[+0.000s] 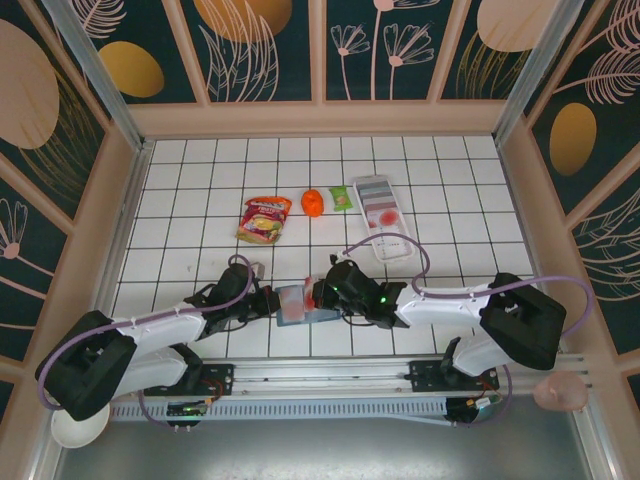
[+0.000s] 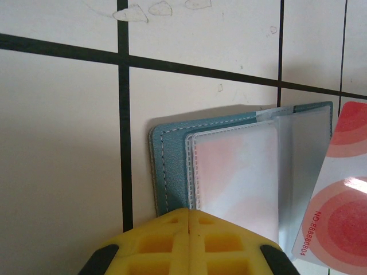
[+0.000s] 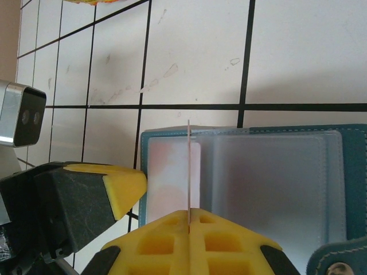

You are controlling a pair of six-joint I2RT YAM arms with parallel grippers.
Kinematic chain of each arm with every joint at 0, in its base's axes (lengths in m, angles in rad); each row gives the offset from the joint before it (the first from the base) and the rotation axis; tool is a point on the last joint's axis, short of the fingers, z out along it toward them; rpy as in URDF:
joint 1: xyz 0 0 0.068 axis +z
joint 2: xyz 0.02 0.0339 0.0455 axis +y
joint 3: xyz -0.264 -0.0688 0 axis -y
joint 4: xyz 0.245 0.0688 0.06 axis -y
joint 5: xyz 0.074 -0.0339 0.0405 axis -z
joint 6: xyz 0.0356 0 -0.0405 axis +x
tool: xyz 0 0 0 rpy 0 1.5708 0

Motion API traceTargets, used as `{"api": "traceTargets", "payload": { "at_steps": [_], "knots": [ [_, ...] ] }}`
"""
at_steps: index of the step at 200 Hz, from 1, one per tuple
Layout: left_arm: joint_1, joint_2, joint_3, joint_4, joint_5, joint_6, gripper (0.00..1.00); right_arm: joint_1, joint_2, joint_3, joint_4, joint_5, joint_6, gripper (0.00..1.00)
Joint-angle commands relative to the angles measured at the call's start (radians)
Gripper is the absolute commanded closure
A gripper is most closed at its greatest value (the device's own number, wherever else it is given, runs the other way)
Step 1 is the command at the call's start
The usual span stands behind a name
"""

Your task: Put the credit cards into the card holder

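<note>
Teal card holder [image 2: 172,166] open flat on tiles, red-circled card [image 2: 338,200] tilted at its edge

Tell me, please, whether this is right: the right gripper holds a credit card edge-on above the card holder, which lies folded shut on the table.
Not quite: the card holder lies open, its clear sleeves exposed, as the right wrist view shows. The right gripper does hold a credit card edge-on above it.
</note>
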State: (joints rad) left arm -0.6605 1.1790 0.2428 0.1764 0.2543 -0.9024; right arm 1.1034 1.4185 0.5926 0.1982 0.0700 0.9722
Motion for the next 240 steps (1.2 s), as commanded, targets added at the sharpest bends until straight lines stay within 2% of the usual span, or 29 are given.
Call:
{"api": "traceTargets", "payload": {
  "at_steps": [1,166,240],
  "knots": [
    [-0.003,0.004,-0.02,0.0,-0.01,0.011,1.0,0.006,0.02,-0.017,0.039,-0.017,0.01,1.0],
    [-0.004,-0.018,-0.05,0.024,-0.006,-0.004,1.0,0.015,0.022,-0.054,0.074,-0.032,0.038,1.0],
    [-0.003,-0.008,-0.047,0.026,-0.007,-0.002,1.0,0.016,0.076,-0.065,0.101,-0.061,0.043,1.0]
  ]
}}
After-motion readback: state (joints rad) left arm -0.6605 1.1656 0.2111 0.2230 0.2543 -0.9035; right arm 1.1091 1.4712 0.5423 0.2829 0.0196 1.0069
